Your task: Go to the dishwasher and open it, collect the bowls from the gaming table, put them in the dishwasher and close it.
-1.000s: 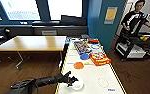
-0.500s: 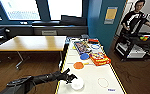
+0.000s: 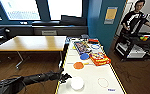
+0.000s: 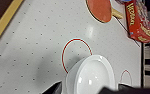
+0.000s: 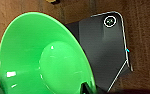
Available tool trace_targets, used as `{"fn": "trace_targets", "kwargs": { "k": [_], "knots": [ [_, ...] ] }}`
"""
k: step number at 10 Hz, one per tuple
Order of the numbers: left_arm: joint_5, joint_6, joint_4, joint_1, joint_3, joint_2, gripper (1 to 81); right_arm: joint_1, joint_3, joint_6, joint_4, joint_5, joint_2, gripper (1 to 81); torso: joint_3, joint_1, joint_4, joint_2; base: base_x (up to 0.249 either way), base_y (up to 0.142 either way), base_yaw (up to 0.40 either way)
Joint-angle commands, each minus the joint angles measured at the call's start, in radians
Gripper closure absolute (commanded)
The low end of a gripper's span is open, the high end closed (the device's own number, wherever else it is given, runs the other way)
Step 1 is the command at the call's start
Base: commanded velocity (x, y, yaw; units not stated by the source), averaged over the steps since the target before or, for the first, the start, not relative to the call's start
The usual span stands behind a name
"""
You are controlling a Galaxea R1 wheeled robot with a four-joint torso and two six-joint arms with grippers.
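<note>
Here, in the head view, the left gripper [image 3: 66, 77] reaches a white bowl [image 3: 77, 83] on the near tabletop [image 3: 96, 72]; its fingers' state is unclear. In the left wrist view, that bowl [image 4: 93, 76] lies close. In the right wrist view, a lime green bowl [image 5: 41, 57] shows large; I cannot tell whether fingers grasp it.

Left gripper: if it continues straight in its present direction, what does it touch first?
Most likely the white bowl, directly ahead of the left gripper on the white table; depth is unclear.

Glossy plastic green bowl [image 5: 41, 57]; glossy white bowl [image 4: 93, 77]; smooth speckled gaming table [image 4: 36, 50].
</note>
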Motion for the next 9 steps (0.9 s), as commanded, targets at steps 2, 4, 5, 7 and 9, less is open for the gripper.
{"fn": "trace_targets", "kwargs": {
  "k": [2,4,5,7,9],
  "knots": [
    [0.02,0.016,0.006,-0.087,0.051,-0.043,1.0,0.051,0.046,-0.002,-0.013,-0.024,-0.027,81.1,0.0,0.0,0.0,0.0,0.0,0.0,0.0],
    [0.015,0.018,0.008,-0.064,0.019,0.002,1.0,0.05,0.046,-0.002,-0.013,-0.024,-0.027,81.1,0.0,0.0,0.0,0.0,0.0,0.0,0.0],
    [0.017,0.016,0.027,-0.059,0.0,0.028,1.0,0.05,0.046,-0.002,-0.013,-0.024,-0.027,81.1,0.0,0.0,0.0,0.0,0.0,0.0,0.0],
    [0.017,0.011,0.048,-0.063,-0.002,0.071,1.0,0.05,0.046,-0.002,-0.013,-0.024,-0.029,81.1,0.0,0.0,0.0,0.0,0.0,0.0,0.0],
    [0.018,0.01,0.049,-0.064,-0.037,0.123,1.0,0.048,0.046,-0.002,-0.013,-0.024,-0.03,81.1,0.0,0.0,0.0,0.0,0.0,0.0,0.0]
  ]
}}
